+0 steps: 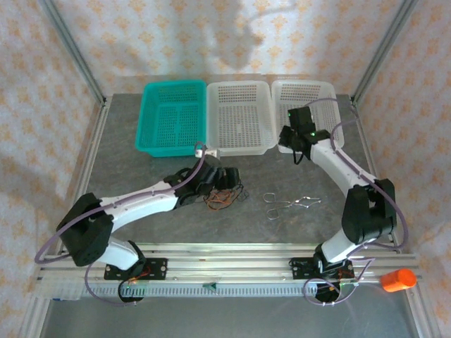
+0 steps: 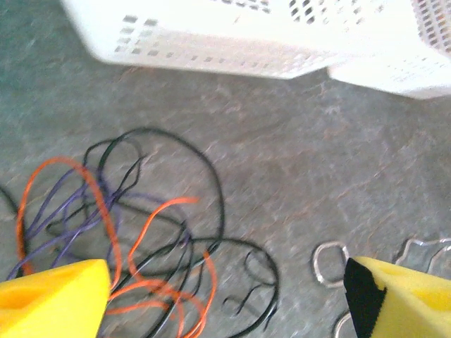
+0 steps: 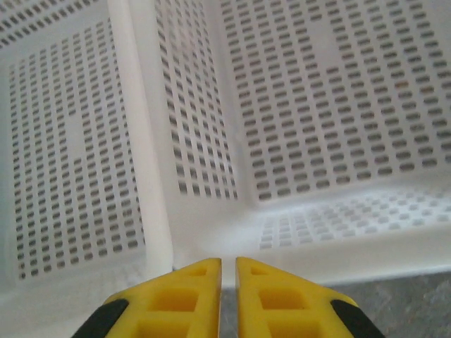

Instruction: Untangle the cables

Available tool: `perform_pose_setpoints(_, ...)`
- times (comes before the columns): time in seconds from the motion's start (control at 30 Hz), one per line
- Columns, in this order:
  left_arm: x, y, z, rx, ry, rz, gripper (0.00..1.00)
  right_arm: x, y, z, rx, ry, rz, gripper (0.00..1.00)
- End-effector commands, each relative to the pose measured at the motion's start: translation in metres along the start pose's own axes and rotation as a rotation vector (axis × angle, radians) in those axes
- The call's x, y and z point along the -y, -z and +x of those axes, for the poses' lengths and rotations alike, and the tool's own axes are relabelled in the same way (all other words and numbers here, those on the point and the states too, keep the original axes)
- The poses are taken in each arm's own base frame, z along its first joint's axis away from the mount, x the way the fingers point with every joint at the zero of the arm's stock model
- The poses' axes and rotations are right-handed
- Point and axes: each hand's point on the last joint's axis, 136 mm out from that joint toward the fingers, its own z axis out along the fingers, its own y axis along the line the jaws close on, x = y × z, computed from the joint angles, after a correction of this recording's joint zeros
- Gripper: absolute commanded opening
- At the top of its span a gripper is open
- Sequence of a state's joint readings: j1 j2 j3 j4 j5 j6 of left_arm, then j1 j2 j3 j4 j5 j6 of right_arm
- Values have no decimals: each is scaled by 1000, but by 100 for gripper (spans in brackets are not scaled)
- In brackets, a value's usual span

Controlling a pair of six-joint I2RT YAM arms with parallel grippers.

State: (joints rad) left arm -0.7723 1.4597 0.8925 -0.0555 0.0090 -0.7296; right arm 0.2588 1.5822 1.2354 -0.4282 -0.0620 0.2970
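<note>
The cables (image 2: 151, 232) lie in one loose tangle on the grey table: black, orange and purple strands looping over each other. In the top view the tangle (image 1: 223, 200) sits left of the table's middle. My left gripper (image 2: 225, 303) hovers just above it, open wide, one yellow finger (image 2: 53, 296) over the tangle's left part and the other at the far right; nothing is between them. My right gripper (image 3: 227, 271) is raised in front of the white baskets, its yellow fingers almost touching, nothing held. From above it (image 1: 294, 148) is at the back right.
A teal basket (image 1: 151, 141) and two white baskets (image 1: 239, 148) (image 1: 331, 91) stand in a row at the back. Silver wire clips (image 1: 272, 205) (image 1: 308, 201) lie right of the tangle; one clip (image 2: 330, 263) is near my left gripper's right finger. An orange object (image 1: 398, 279) sits off the front right corner.
</note>
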Motion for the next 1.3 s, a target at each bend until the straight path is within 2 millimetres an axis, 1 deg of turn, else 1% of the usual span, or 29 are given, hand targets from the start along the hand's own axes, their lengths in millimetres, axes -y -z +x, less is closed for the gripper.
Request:
perform_pose_setpoints(0.0,24,-5,-34,75,-29,5,87,15,-3,-7,-18,13,81,15)
perform_pose_setpoints(0.03,28,-8,-41,80,-34,2,87,22,-2,-13,-5,-7,100,15)
perform_pose_setpoints(0.1,35,-14,-60,90,-39,-7,86,47,4,-31,45,-95,136,15)
perform_pose_setpoints(0.2,38,-30,-88,92,-29,-20,86,79,4,-55,85,-204,143,15)
perform_pose_setpoints(0.27,36,-44,-106,82,-21,-35,86,90,-2,-64,74,-226,157,15)
perform_pose_setpoints(0.37,26,-71,-125,43,-33,-99,86,90,-14,-73,53,-215,171,15)
perform_pose_setpoints(0.4,19,-85,-126,19,-33,-131,86,89,-19,-74,44,-213,170,15)
perform_pose_setpoints(0.5,5,-107,-131,-24,-42,-194,86,92,-37,-76,11,-191,204,15)
perform_pose_setpoints(0.67,-17,-130,-139,-57,-37,-274,86,103,-64,-75,-41,-164,271,16)
perform_pose_setpoints(0.8,-28,-142,-143,-67,-39,-301,86,102,-75,-73,-60,-167,262,16)
perform_pose_setpoints(1.03,-49,-150,-150,-80,-41,-367,86,103,-78,-70,-68,-167,266,16)
perform_pose_setpoints(1.13,-60,-152,-148,-99,-41,-404,87,103,-77,-70,-69,-164,265,16)
perform_pose_setpoints(1.27,-70,-151,-147,-105,-53,-450,88,101,-71,-75,-55,-165,260,16)
